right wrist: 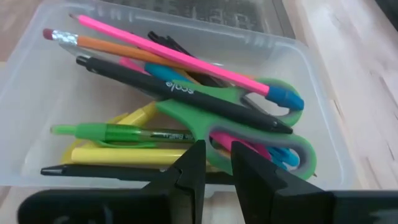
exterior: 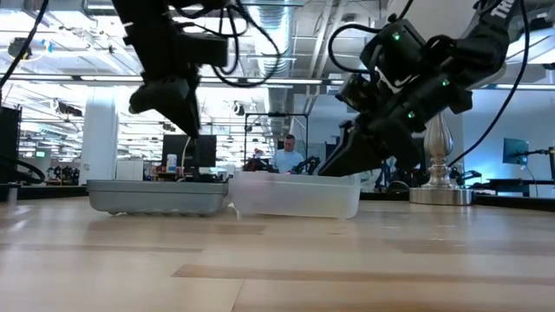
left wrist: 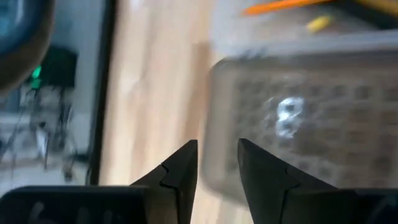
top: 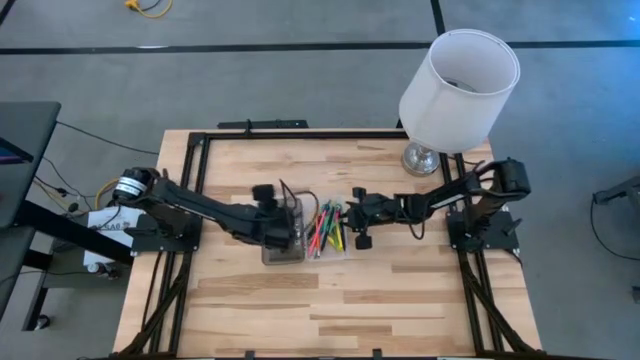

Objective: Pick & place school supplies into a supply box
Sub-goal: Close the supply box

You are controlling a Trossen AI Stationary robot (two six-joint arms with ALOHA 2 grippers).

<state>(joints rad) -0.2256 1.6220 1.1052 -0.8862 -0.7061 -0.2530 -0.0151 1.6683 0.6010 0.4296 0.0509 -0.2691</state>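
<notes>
Entry, taken from the supply box (right wrist: 323, 112) outward.

1. My right gripper (right wrist: 214, 171): just above the box's near rim, fingers narrowly parted, grasping nothing. I hold it low here, I judge, to watch over or tidy the contents.
2. Box contents: green-handled scissors (right wrist: 249, 134), dark pen (right wrist: 180, 93) across them, pink pencil (right wrist: 168, 53), orange pencil (right wrist: 124, 50), green pen (right wrist: 118, 132), yellow items beneath. All lie inside, so the loading looks largely done.
3. Grey grid lid (left wrist: 311, 118): flat on the table, touching the box's left side, open. My left gripper (left wrist: 217, 165) is poised at its edge, fingers slightly apart; whether they pinch the rim I cannot tell.
4. Lamp (top: 458, 90): well beyond the box.

Obscured: lower supplies buried under the scissors; the table-level view shows only frosted walls.
</notes>
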